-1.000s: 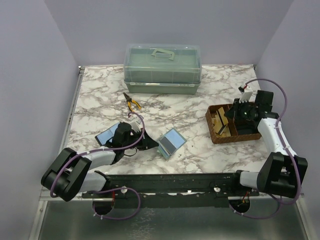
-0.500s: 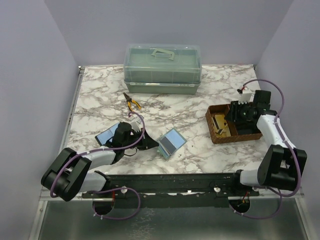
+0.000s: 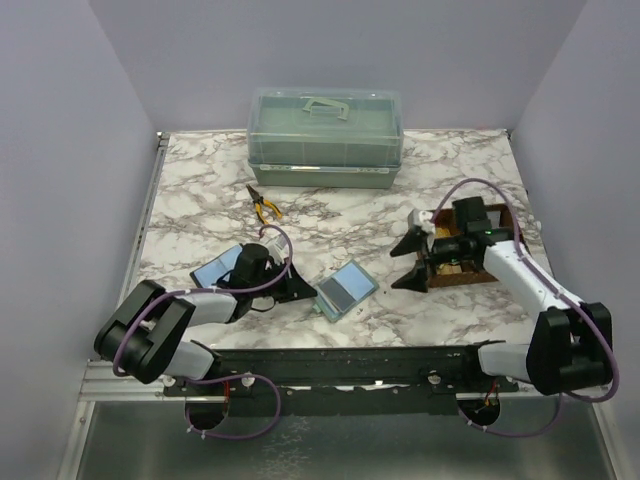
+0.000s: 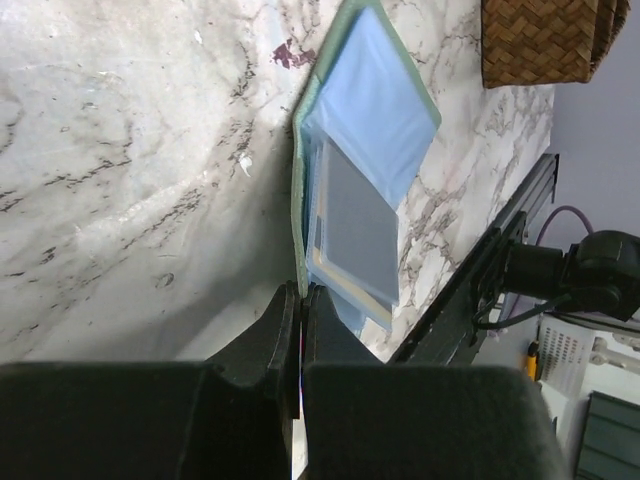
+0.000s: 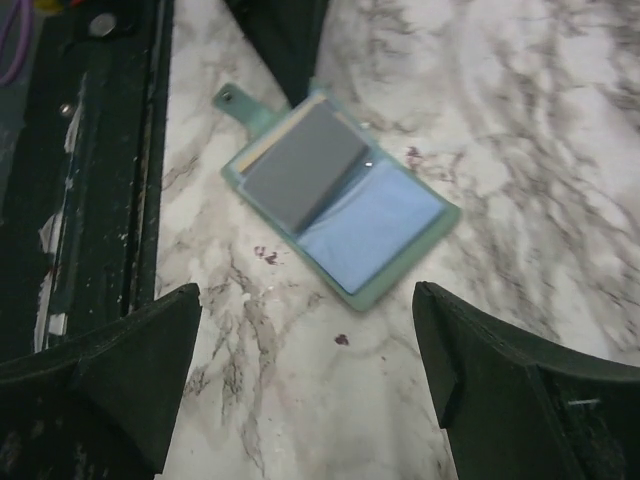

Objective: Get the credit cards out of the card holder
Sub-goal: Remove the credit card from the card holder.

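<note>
Nearest, the left arm lies low across the white marble table (image 3: 200, 190). The left gripper (image 3: 303, 288) has its jaws pressed together at the left edge of the grey-green bifold card holder (image 3: 346, 293), which lies open at centre. Grey and tan credit cards (image 5: 303, 165) sit stacked in it. Just right, the right gripper (image 3: 407, 262) hangs spread wide, facing the holder, before a brown woven basket (image 4: 540, 40). Farther lie yellow-handled pliers (image 3: 265, 207) and a translucent green lidded box (image 3: 325, 135).

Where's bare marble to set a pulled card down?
Free: centre strip between pliers, clear storage box and basket; left rear, beside the box. Crowded: around the card holder, left fingers at its edge, right fingers open nearby.
</note>
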`<state>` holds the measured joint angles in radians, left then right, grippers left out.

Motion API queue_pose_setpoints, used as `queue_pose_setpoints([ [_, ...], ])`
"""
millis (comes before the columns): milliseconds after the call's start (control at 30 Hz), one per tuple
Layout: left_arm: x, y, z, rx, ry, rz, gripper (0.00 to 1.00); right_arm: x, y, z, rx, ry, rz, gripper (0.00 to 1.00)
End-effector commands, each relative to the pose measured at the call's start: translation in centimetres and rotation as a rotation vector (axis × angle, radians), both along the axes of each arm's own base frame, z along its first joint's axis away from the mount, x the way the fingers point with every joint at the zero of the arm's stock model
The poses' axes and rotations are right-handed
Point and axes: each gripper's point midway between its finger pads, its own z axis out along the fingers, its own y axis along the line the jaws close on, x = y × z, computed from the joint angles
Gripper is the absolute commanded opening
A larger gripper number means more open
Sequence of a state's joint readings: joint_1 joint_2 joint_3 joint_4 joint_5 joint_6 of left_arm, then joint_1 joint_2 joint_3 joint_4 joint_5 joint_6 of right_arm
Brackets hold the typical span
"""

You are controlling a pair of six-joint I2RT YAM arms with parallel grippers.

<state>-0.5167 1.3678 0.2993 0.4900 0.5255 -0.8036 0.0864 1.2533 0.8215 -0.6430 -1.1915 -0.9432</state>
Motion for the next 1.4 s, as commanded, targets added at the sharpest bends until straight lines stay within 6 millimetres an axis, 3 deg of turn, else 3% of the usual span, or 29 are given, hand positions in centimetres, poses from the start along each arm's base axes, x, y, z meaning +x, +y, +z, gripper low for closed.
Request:
queue_pose_setpoints([
  [0,1.0,-0.4,0.2,-0.012,0.042,0.03,0.0,-0.6,4.0,-3.6,-0.101,-0.106,0.149,0.93],
  [133,1.3,-0.9,0.3,-0.028,0.077,0.035,0.0,-1.1,8.2,-7.2,-0.286,-0.213,0.174,0.95],
  [267,1.6,-1.4,0.4,-0.046,0.113,0.037,0.0,-2.8,11.6,-8.8,-0.38,-0.361,0.221,0.97],
  [333,1.6,-1.5,0.4,-0.05,0.125,0.035,0.0,-2.9,12.2,-9.4,-0.418,-0.395,0.219,0.97],
  [533,1.5,-1.6,0.6,-0.057,0.126,0.032,0.0,-2.2,11.9,-10.8,-0.468,-0.406,0.164,0.92],
  [867,1.4,-1.6,0.6,-0.057,0.125,0.028,0.0,-2.7,11.9,-11.9,-0.498,-0.41,0.175,0.89],
  [1067,1.3,-1.5,0.4,-0.052,0.124,0.021,0.0,-1.2,11.7,-10.6,-0.501,-0.47,0.107,0.83],
  [1367,1.3,-1.4,-0.1,-0.04,0.127,0.02,0.0,-1.1,11.5,-10.1,-0.507,-0.473,0.094,0.72],
])
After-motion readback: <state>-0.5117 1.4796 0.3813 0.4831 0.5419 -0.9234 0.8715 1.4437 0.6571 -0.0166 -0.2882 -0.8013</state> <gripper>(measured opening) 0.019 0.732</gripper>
